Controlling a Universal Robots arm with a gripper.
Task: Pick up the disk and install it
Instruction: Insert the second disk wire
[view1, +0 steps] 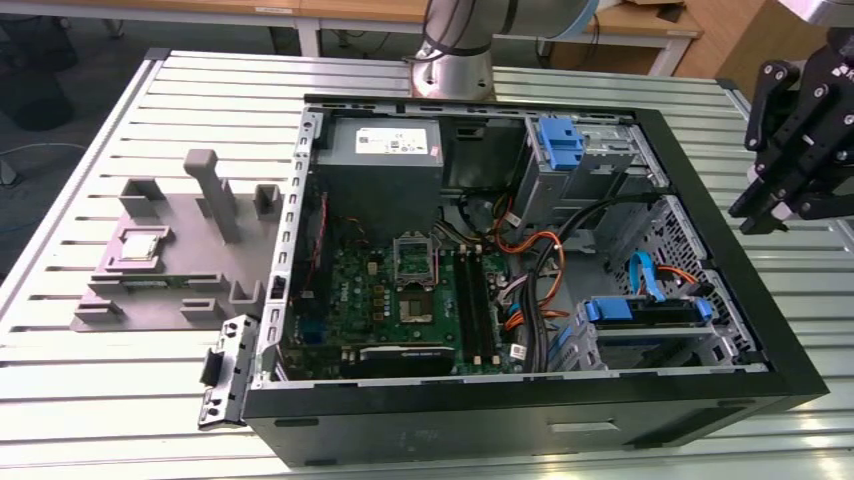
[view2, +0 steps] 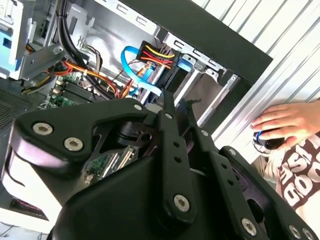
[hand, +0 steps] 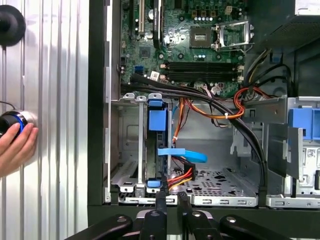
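One disk (view1: 645, 311) sits upright in its bay inside the open computer case (view1: 747, 330), framed by its blue bracket, with a blue ribbon cable (hand: 182, 153) and a bundle of coloured wires (hand: 181, 176) plugged into it. The black hand (view1: 763, 215) hangs above the tabletop (view1: 120, 390), just off the case at the exterior view's right, holding nothing, its fingers (hand: 161, 202) pressed close together. In both wrist views a person's hand (hand: 16, 148) rests on a round blue-ringed button (hand: 10, 122).
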